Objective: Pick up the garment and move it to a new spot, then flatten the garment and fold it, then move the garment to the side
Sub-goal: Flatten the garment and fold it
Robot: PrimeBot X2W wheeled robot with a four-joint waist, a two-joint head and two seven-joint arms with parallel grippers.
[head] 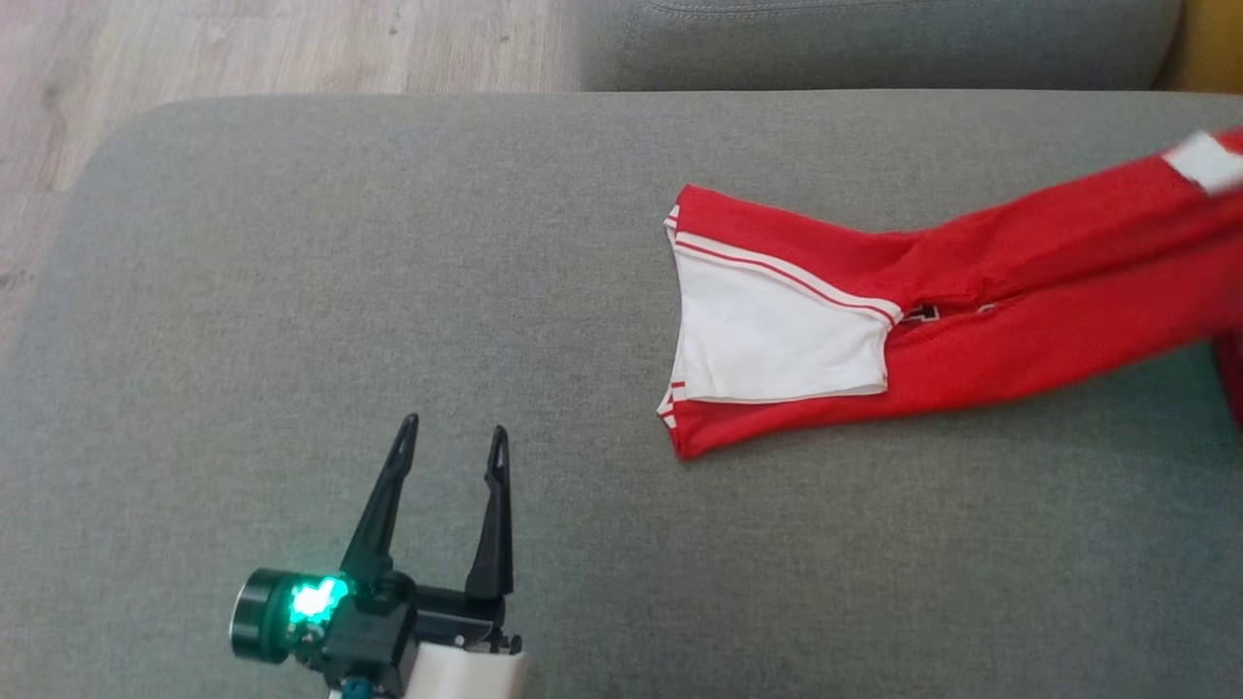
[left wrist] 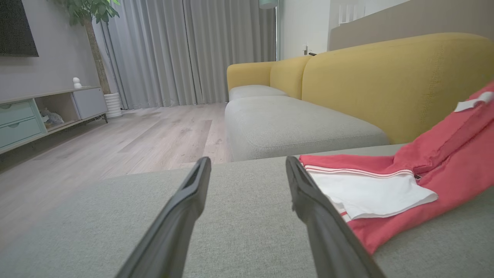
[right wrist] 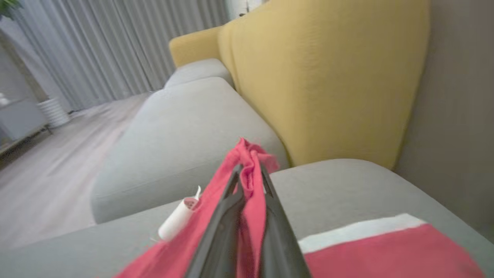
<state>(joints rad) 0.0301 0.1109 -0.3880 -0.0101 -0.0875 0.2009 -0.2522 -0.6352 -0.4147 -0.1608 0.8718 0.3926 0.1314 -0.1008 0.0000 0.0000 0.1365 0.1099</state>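
The garment (head: 971,320) is red with white panels and white stripes. It lies stretched across the right half of the grey cushion (head: 388,291), its right end lifted and blurred at the head view's edge. In the right wrist view my right gripper (right wrist: 250,170) is shut on a bunched fold of the garment (right wrist: 251,154), holding it above the cushion. My left gripper (head: 453,435) stands open at the lower left of the head view, apart from the cloth, nothing between its fingers. The left wrist view has the garment (left wrist: 424,173) to the right of the left gripper (left wrist: 247,164).
A yellow sofa back (left wrist: 386,77) rises behind the grey cushions. A second grey cushion (head: 874,44) lies beyond the first. Wooden floor (head: 243,49) lies off the cushion's far left edge. A cabinet (left wrist: 38,112), plant and curtains stand across the room.
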